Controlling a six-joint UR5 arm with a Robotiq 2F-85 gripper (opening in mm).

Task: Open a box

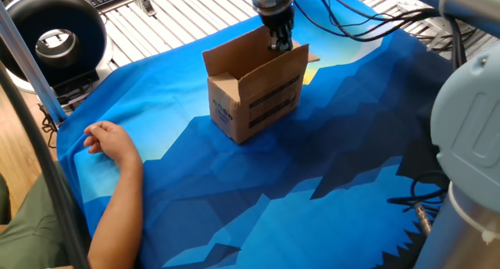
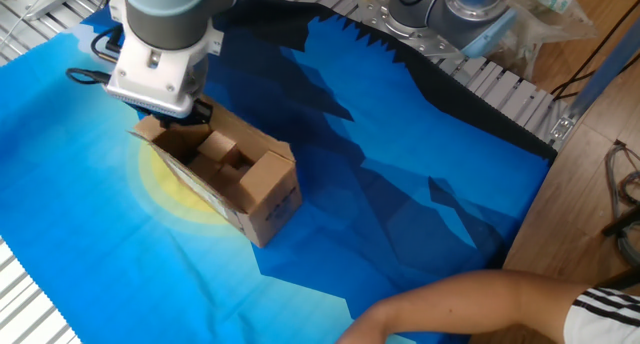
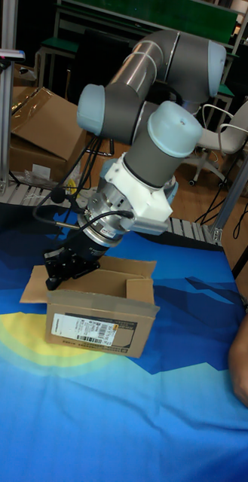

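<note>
Brown box (image 1: 258, 93), blue-yellow cloth (image 1: 312, 175)

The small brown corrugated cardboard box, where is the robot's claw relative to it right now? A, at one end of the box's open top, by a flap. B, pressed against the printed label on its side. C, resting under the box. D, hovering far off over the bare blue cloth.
A: the claw sits at the far end of the small brown corrugated cardboard box, at its open top beside a flap, not on the label or cloth.
</note>
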